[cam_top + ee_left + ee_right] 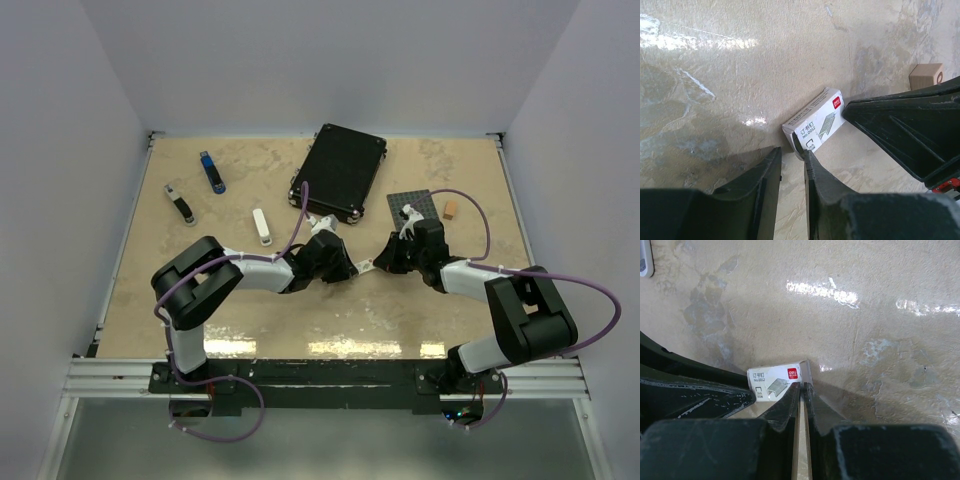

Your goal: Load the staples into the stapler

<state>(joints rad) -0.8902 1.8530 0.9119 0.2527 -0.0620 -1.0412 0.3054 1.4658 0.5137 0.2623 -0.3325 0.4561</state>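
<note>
The staples [366,266] are a small white box with a red logo, lying mid-table between both grippers. In the left wrist view the staples [815,122] sit tilted, the near end flap lifted and dark inside. My left gripper [792,151] has its jaws a narrow gap apart, the right fingertip touching that flap and nothing clamped. My right gripper [803,384] is shut, its tips pinching the far end edge of the staples [775,382]. Which item is the stapler I cannot tell; a blue tool [212,172] lies far left.
A black case [340,172] lies at the back centre. A grey plate [415,208] and a wooden cube [451,210] are back right. A black-and-silver tool [180,204] and a white tool [262,226] lie to the left.
</note>
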